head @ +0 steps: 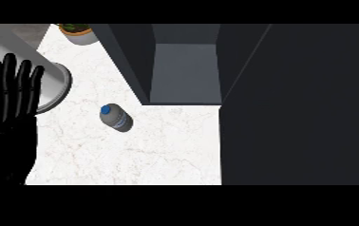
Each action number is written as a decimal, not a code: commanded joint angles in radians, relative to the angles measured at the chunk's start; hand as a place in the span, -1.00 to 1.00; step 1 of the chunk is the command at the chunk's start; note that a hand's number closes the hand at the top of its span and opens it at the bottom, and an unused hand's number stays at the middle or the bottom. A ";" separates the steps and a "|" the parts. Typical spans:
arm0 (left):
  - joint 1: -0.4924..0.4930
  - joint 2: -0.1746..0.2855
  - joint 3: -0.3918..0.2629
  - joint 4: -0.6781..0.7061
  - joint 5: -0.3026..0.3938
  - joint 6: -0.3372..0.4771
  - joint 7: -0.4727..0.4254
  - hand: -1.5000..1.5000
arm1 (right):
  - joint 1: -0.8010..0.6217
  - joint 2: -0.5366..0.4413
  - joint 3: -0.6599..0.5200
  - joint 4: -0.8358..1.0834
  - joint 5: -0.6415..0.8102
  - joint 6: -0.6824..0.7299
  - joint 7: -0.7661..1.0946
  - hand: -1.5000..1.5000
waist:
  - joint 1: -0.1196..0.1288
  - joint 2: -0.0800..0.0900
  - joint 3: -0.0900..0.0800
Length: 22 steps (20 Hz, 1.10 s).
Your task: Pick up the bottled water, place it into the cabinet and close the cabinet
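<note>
The bottled water (pixel 116 117), clear with a blue cap and a blue label band, stands on the white marbled counter (pixel 154 149), just left of the cabinet's front corner. The dark cabinet (pixel 186 68) is open at the top middle, showing a grey shelf inside. Its open door (pixel 288 106) fills the right side as a large dark panel. My left hand (pixel 17 92) rests at the left edge, fingers straight and pointing up, well left of the bottle and holding nothing. My right hand does not show.
A white cylindrical object with a grey rim sits at the left, partly behind my left hand. A small potted plant (pixel 79 32) stands at the top left. Bare counter stretches below and right of the bottle as far as the door.
</note>
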 commanded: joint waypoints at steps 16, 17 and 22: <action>0.248 0.015 -0.164 -0.031 0.374 -0.206 0.266 -1.00 | 0.360 0.071 0.134 -0.230 -0.302 0.069 0.195 -1.00 | 0.000 -0.030 0.016; 0.134 0.001 -0.148 -0.017 0.373 -0.146 0.349 -1.00 | 0.412 0.076 0.152 -0.228 -0.305 0.089 0.166 -1.00 | -0.006 -0.029 0.016; 0.295 0.037 -0.151 -0.125 0.388 -0.220 0.297 -1.00 | 0.497 0.091 0.233 -0.260 -0.240 0.101 0.121 -1.00 | -0.001 -0.030 0.016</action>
